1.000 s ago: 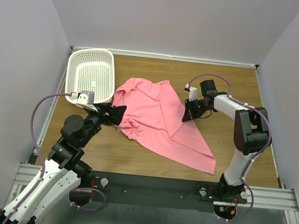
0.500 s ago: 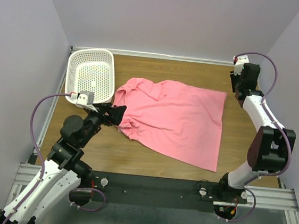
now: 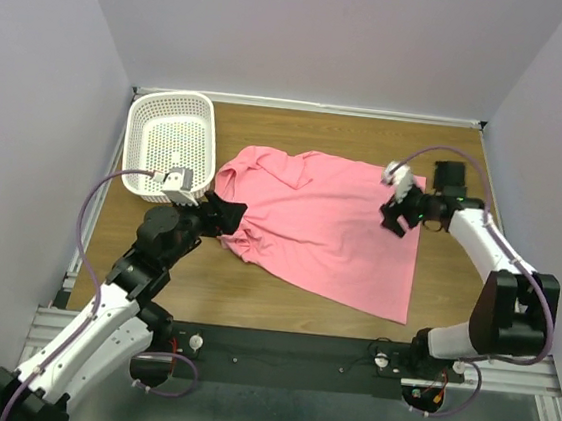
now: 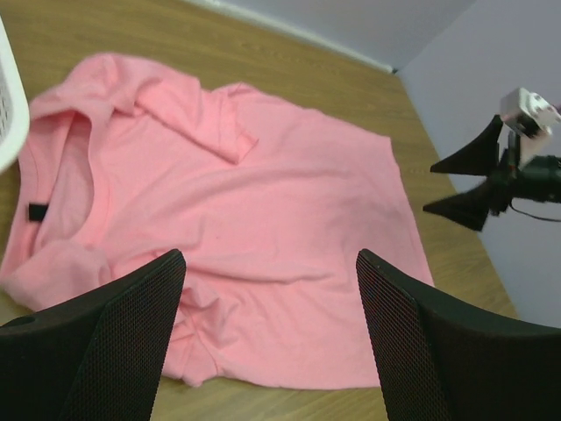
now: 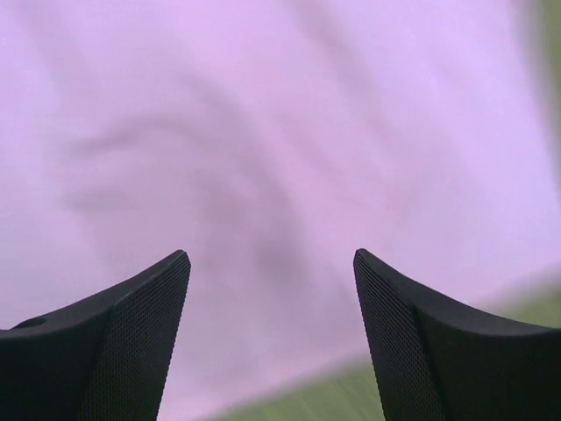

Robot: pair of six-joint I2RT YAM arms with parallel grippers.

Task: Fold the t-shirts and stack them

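- Underneath everything, wooden table (image 3: 319, 139), with both arm bases bolted along its near edge.
- Spread mostly flat across the middle of it, salmon-pink t-shirt (image 3: 319, 230): collar with dark label toward the left, near sleeve bunched up, far sleeve folded over onto the chest, hem toward the right.
- Standing in the far-left corner, white perforated basket (image 3: 175, 96), just beside the collar end of the shirt.
- Poised high at the collar-side edge, left gripper (image 3: 228, 215): jaws spread wide, nothing clasped between them, bunched sleeve well below. No contact with the cloth.
- Hovering over the far corner of the hem, right gripper (image 3: 397, 221): jaws parted wide, released, gripping nothing. Pink cloth, blurred, filling nearly all of the wrist view beneath the fingers.
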